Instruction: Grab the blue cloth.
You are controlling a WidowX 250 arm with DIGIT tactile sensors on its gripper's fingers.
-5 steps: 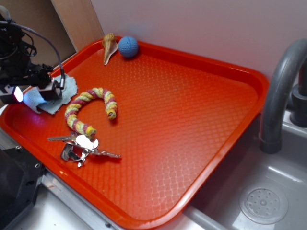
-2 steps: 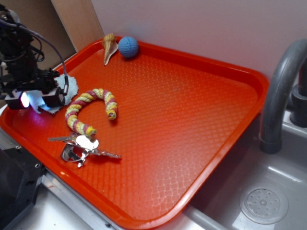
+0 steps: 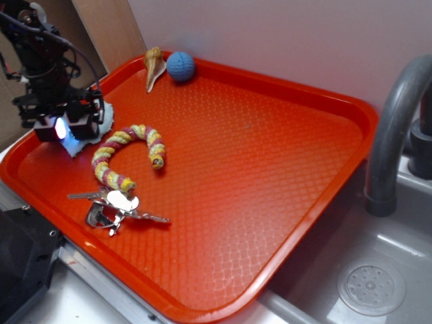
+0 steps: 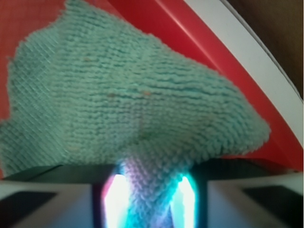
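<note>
The blue cloth is a pale blue-grey terry rag at the left side of the red tray. My gripper is over it and shut on a fold of it. In the wrist view the cloth fills most of the frame, and a pinched fold runs down between the two lit fingers of my gripper. The part of the cloth near the gripper is drawn up off the tray. The arm hides most of the cloth in the exterior view.
A striped red-and-yellow rope ring lies right of the cloth. A bunch of keys lies at the tray's front left. A shell and a light blue knitted ball sit at the back. A sink with a grey tap is at the right.
My gripper has moved a little and closed on a fold of the cloth. The cloth is bunched and mostly hidden under the gripper now.
</note>
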